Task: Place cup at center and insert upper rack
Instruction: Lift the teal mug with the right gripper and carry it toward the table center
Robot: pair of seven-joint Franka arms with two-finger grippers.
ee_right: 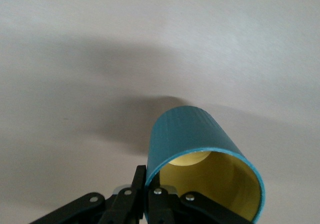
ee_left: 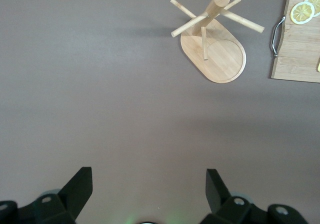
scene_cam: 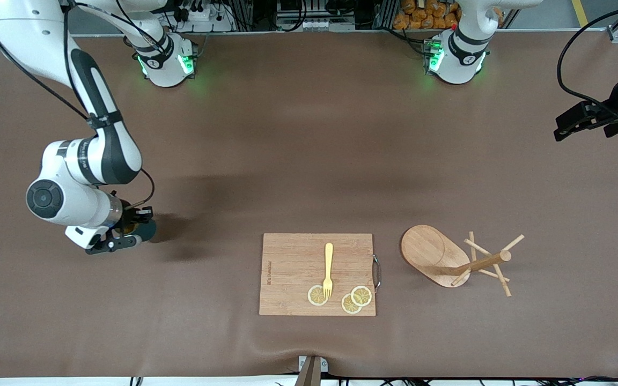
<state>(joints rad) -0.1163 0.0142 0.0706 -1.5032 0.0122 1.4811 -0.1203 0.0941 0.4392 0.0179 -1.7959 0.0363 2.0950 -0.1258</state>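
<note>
I see the brown tabletop [scene_cam: 309, 161] carrying a rectangular wooden cutting board [scene_cam: 293, 273] by its front edge, beside the light wooden mug tree [scene_cam: 438, 257]. My right gripper [scene_cam: 126, 231] pinches the ribbed teal cup's [ee_right: 200, 149] rim toward the right arm's end; my left gripper [ee_left: 147, 196] waits, spread wide.

I count one cup [ee_right: 200, 144]; one upper rack [scene_cam: 451, 259]; one cutting board [scene_cam: 293, 268]; one yellow fork [scene_cam: 328, 271]; three lemon slices [scene_cam: 361, 295]; two grippers, left gripper [ee_left: 149, 194] and right gripper [ee_right: 145, 191]
</note>
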